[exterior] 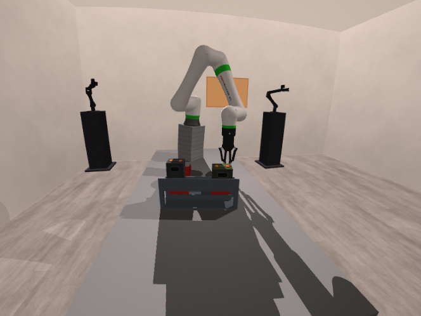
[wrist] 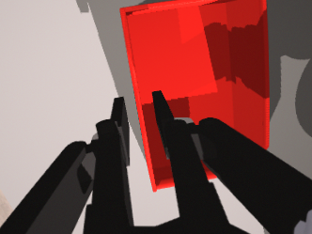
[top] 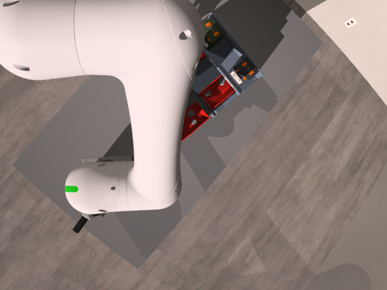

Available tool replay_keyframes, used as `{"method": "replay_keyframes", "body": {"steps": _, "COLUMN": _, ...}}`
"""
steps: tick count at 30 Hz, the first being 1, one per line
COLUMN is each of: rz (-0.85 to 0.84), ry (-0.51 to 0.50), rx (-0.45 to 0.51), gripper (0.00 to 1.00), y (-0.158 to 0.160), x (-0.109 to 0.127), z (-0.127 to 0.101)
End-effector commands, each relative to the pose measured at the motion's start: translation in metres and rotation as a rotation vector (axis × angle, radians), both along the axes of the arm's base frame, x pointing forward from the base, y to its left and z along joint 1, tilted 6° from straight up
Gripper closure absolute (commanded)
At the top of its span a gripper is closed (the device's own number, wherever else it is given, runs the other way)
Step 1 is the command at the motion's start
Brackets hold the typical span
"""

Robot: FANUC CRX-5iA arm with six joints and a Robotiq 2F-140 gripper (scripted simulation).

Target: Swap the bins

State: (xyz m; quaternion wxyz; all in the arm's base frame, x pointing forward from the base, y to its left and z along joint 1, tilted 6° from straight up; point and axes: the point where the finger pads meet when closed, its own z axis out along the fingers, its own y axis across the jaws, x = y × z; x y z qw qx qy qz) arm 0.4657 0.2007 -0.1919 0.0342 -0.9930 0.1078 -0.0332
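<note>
the table [exterior: 105, 259] is seen carrying the grey shelf [exterior: 198, 193], with red bins with parts [top: 216, 92] lodged in it. the empty red bin [wrist: 202, 73] is found on the table beneath the gripper [wrist: 141, 111], whose fingers are parted slightly astride its side wall, gripping nothing.

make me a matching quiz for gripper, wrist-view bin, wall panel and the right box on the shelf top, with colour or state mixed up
Things:
1. gripper
2. bin
3. wall panel
4. right box

Colour or state:
A. olive, with orange marks on top
B. red, nothing inside
C. black, fingers apart on either side of a bin wall
D. plain orange, partly behind the arm

Pairs: 1-C, 2-B, 3-D, 4-A
</note>
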Motion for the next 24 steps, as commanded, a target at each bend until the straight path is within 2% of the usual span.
{"method": "replay_keyframes", "body": {"steps": 1, "rz": 0.0, "ry": -0.001, "rx": 0.001, "gripper": 0.76, "y": 0.0003, "x": 0.0006, "z": 0.0007}}
{"method": "replay_keyframes", "body": {"steps": 24, "rz": 0.0, "ry": -0.001, "rx": 0.001, "gripper": 0.76, "y": 0.0001, "x": 0.0004, "z": 0.0036}}
